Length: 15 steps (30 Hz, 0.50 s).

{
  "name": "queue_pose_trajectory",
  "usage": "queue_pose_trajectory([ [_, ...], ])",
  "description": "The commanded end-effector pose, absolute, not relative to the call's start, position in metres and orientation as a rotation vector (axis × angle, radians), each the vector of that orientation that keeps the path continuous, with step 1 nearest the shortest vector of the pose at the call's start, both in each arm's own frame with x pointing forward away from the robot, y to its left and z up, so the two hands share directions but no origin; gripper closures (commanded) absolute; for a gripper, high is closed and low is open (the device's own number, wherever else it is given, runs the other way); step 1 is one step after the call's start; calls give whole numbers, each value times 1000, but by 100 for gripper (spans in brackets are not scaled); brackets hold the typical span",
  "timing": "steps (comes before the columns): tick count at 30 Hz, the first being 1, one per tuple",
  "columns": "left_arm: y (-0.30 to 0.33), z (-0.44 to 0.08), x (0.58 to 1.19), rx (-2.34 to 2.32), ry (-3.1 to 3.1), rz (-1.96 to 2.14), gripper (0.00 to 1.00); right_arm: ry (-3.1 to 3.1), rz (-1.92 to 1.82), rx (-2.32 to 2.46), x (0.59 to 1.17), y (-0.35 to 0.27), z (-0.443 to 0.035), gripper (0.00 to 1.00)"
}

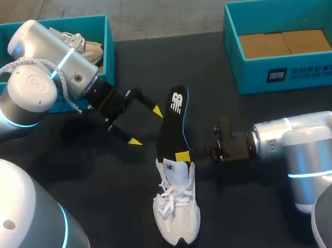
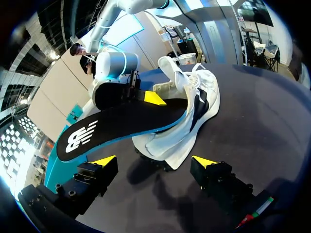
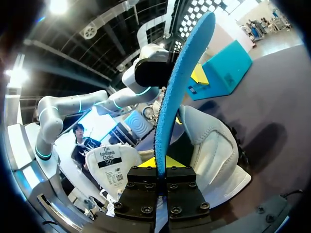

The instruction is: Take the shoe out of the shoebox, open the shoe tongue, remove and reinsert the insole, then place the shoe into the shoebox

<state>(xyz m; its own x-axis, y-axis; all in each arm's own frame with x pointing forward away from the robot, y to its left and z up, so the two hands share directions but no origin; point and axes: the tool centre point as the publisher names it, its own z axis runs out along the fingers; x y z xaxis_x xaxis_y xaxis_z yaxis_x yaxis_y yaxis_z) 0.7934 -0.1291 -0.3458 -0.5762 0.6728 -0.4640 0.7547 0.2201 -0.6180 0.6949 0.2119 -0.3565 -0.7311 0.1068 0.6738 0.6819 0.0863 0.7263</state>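
1 white logo on black insole

My left arm comes in from the left, left gripper spread wide. My right arm lies level, right gripper pinched on the insole.

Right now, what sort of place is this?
Likely a robot test bench: my left arm and right arm over a dark table, a white shoe, a teal left shoebox and right shoebox.
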Motion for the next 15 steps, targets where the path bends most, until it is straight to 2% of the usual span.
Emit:
queue_pose_trajectory([
  [1, -130, -346, 794, 1400, 2379, -1292, 0, -1926, -1676, -764, 688, 215, -365, 100],
  [15, -130, -346, 794, 1400, 2379, -1292, 0, -1940, -1660, -748, 689, 217, -361, 100],
])
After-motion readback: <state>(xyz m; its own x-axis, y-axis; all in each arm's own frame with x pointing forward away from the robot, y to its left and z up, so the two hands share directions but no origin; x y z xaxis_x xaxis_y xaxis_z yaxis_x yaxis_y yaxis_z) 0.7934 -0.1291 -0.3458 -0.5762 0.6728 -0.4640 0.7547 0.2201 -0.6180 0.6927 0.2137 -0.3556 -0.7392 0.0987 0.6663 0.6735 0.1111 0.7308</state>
